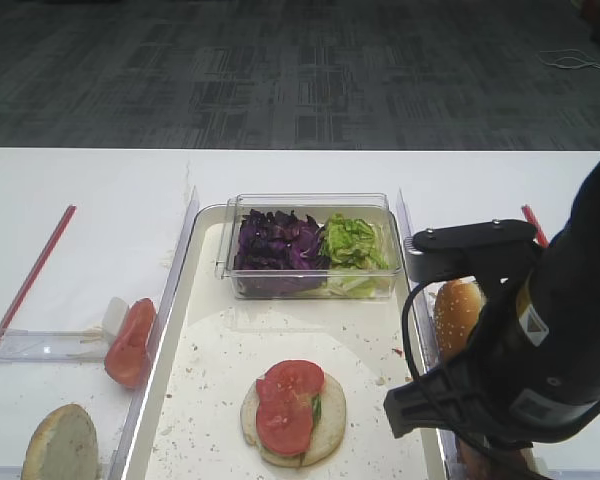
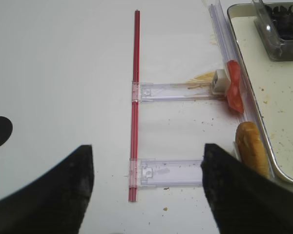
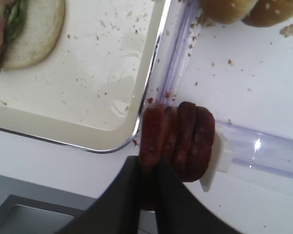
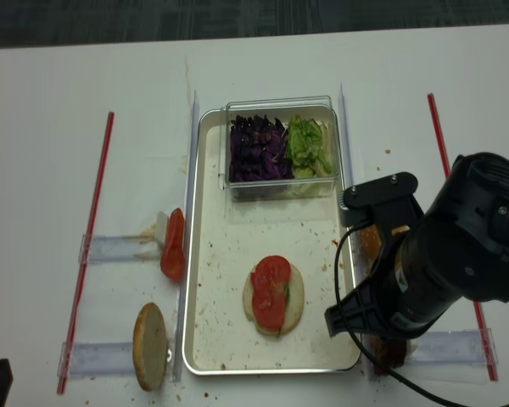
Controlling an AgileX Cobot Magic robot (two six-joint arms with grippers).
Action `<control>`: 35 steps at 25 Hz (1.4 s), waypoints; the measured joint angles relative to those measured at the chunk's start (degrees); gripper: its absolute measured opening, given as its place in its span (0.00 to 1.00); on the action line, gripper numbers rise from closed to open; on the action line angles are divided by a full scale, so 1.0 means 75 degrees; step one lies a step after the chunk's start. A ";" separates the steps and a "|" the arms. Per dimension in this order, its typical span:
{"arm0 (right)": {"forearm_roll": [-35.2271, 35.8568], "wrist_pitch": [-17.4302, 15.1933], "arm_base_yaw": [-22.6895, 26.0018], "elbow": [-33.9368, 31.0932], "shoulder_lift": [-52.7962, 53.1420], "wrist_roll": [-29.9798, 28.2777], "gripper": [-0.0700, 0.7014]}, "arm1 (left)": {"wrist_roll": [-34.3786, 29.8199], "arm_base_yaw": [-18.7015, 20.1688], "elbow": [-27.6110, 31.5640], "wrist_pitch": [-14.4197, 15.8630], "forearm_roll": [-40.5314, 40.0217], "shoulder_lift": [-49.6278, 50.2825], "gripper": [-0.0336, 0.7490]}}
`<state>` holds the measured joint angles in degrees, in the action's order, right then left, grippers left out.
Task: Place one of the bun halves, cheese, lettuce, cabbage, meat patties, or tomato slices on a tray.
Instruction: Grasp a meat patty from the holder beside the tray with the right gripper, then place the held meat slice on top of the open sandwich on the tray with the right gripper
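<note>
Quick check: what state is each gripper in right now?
Left gripper: jaws open, holding nothing.
Right gripper: jaws shut on the end one of the meat patties.

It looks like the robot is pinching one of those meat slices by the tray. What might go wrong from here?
The right fingers are closed on the end patty of the meat patties, which stand packed on edge, so a neighbour may stick and lift too. The grip is only on the patty's edge, so it might slip. The stack sits right beside the tray rim, which the patty may catch when carried over.
</note>
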<state>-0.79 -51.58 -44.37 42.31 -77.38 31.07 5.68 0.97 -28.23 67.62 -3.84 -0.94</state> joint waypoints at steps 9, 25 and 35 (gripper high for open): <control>-0.0094 -0.0039 0.0000 0.0000 0.0659 0.0132 0.23 | 0.0000 0.0000 0.0000 0.0000 0.0000 0.0000 0.65; -0.0147 0.0080 0.0000 0.0000 0.0677 0.0143 0.23 | 0.0000 0.0000 0.0000 0.0000 0.0000 0.0000 0.65; -0.0530 0.0085 0.0881 0.0000 0.0677 -0.0083 0.23 | 0.0000 0.0000 0.0000 0.0000 0.0000 0.0000 0.65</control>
<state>-4.76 -50.94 -37.76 42.31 -72.30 30.45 5.68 0.97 -28.23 67.62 -3.84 -0.94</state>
